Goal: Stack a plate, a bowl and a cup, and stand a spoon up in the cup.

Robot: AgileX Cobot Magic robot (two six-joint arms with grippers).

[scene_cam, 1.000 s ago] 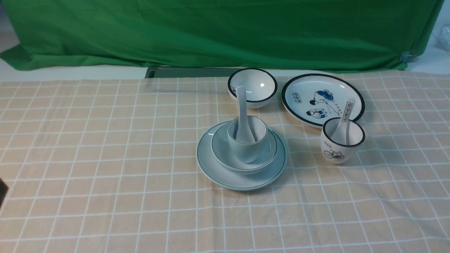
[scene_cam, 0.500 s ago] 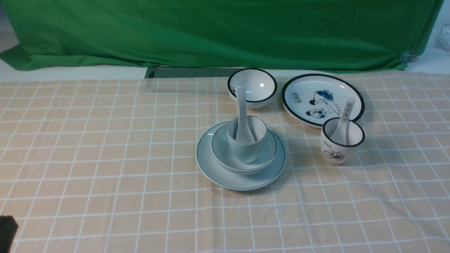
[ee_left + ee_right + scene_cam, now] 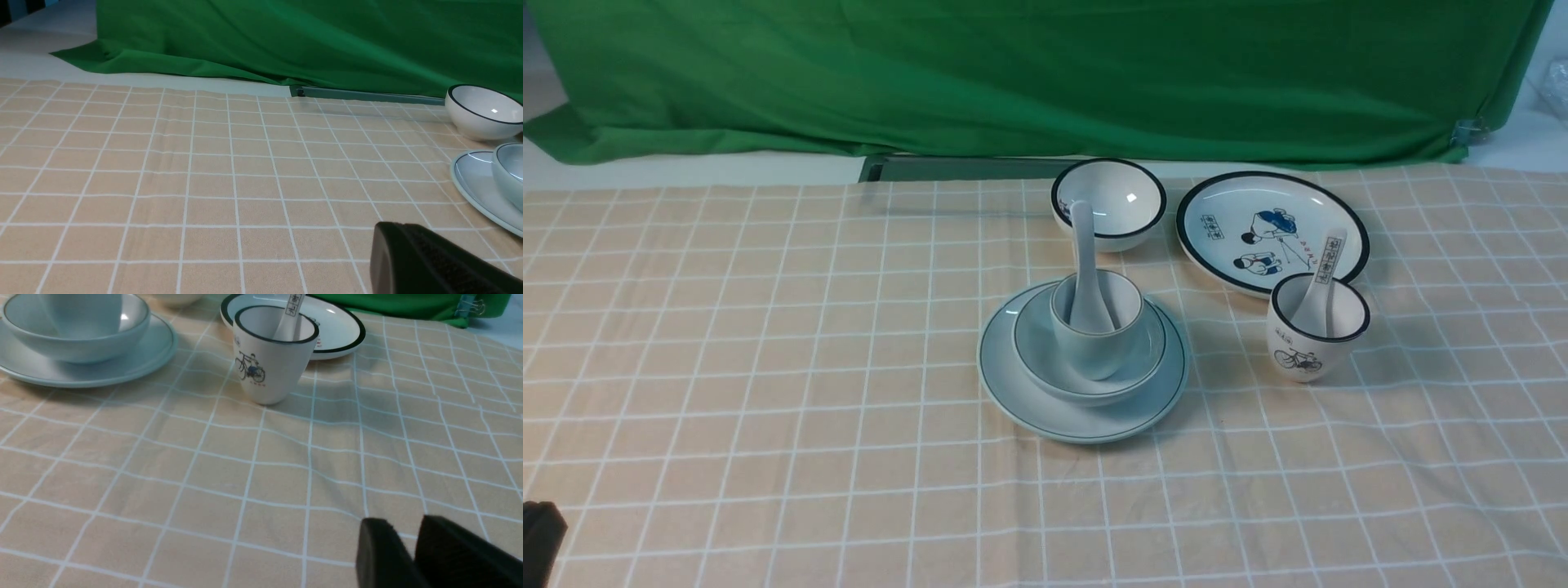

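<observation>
Stack complete, as I judge it: plate (image 3: pixel 1023 392) flat on the bench (image 3: pixel 768 367), bowl (image 3: pixel 1037 355) seated in its middle, cup (image 3: pixel 1094 347) upright inside the bowl, spoon (image 3: pixel 1085 269) standing in the cup with its handle leaning on the far rim. All four pieces are plain pale blue-grey ceramic, glossy, with a thin dark rim line. Both arms are already withdrawn, and best kept low and well apart from the stack, since a nudge to the tall spoon handle could tip it out. My left tool (image 3: pixel 541 531) shows only as a dark corner at the near left edge; one finger (image 3: pixel 425 265) fills its wrist view, and the tool is clenched on nothing. My right tool (image 3: pixel 412 555) grasps nothing, and its two dark fingers look nearly together, though the crop is poor. The bicycle cup (image 3: pixel 271 355) stands beside the stack, apart from it.
</observation>
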